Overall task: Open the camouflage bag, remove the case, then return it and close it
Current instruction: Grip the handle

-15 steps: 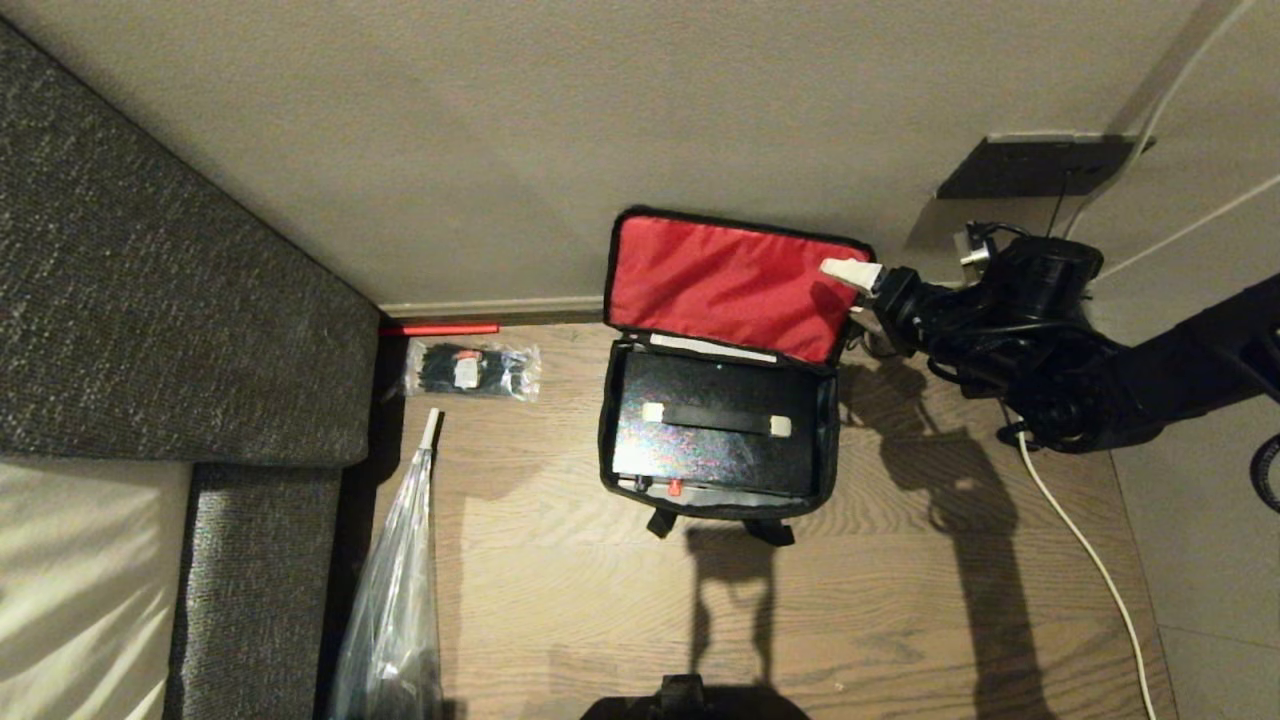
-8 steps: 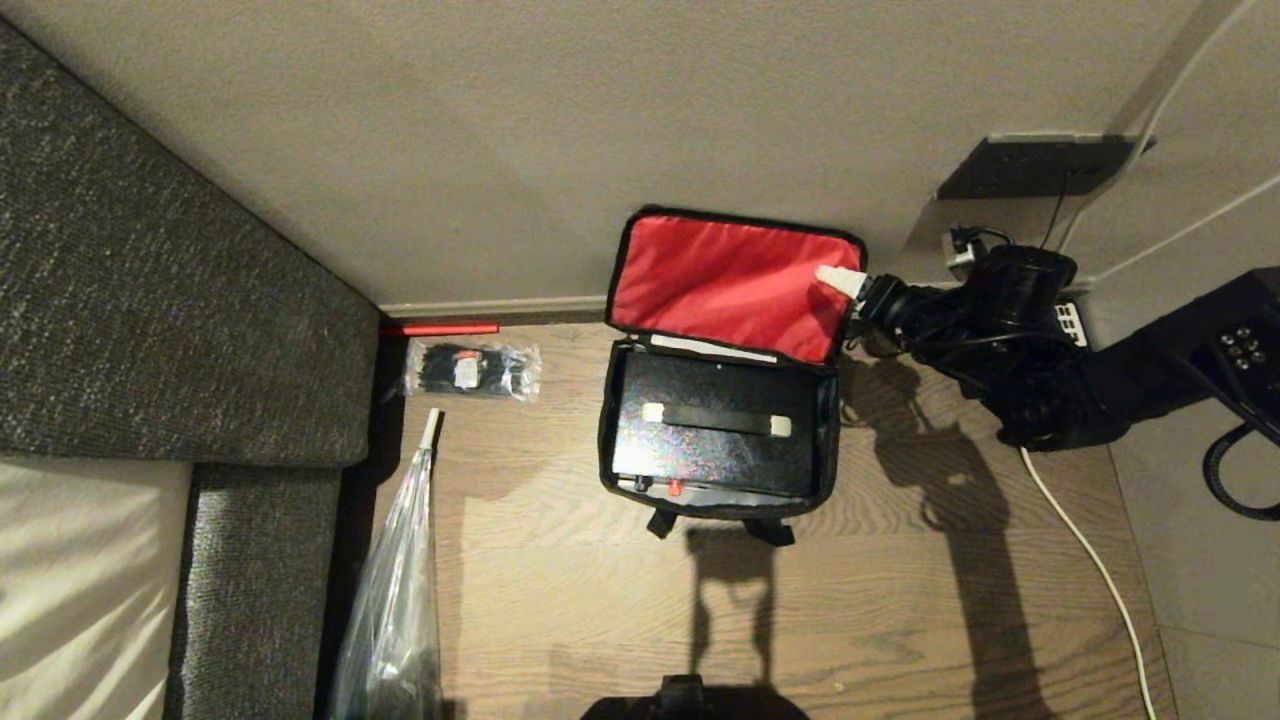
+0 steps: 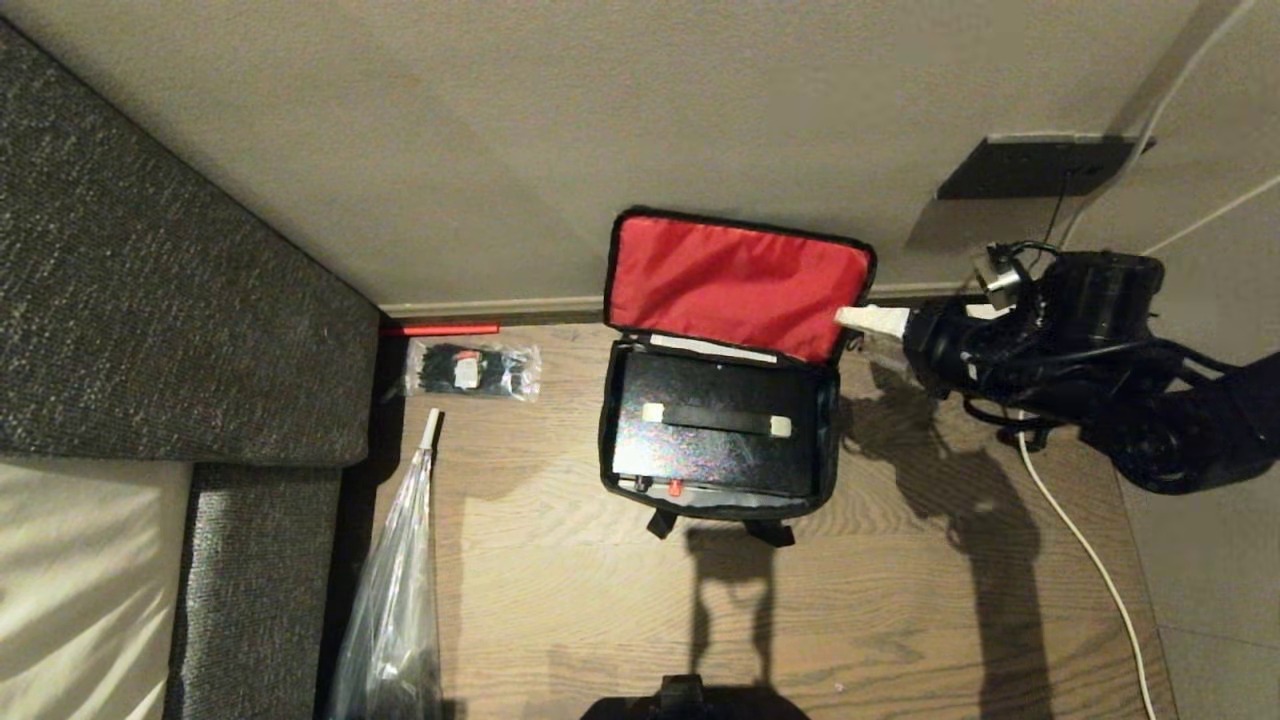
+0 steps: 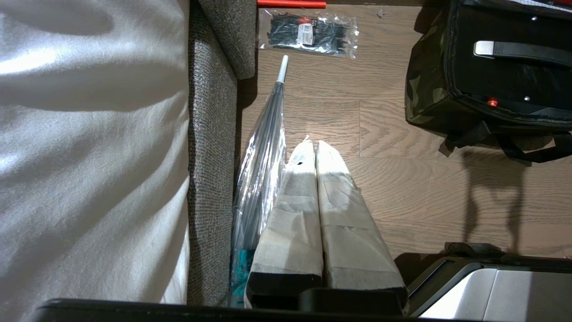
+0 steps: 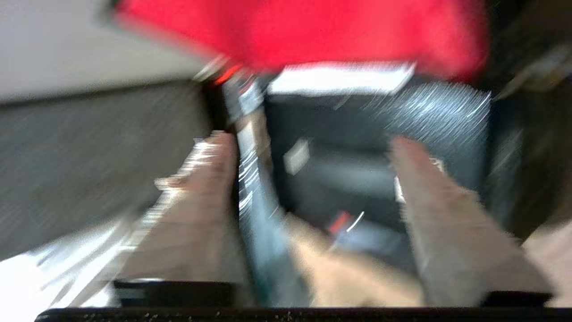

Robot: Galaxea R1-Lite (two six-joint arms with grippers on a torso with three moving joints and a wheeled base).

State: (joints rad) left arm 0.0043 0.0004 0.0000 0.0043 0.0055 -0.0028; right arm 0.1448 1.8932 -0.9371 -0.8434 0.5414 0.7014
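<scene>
We see the camouflage bag (image 3: 718, 430) standing open on the wooden floor (image 3: 900, 600) at the centre of the head view, its red-lined lid (image 3: 735, 285) propped against the wall (image 3: 500, 150) and the case (image 3: 712, 425) lying flat inside. Our right hand (image 3: 850, 316) sits at centre right, just beside the lid's lower right corner, its fingers (image 5: 440, 210) spread apart and grasping nothing. In the left wrist view our left hand (image 4: 313, 145) hangs over the floor in the lower middle of the frame, fingers pressed together on nothing, beside a clear plastic bag (image 4: 261, 152) and a grey sofa (image 4: 212, 147).
</scene>
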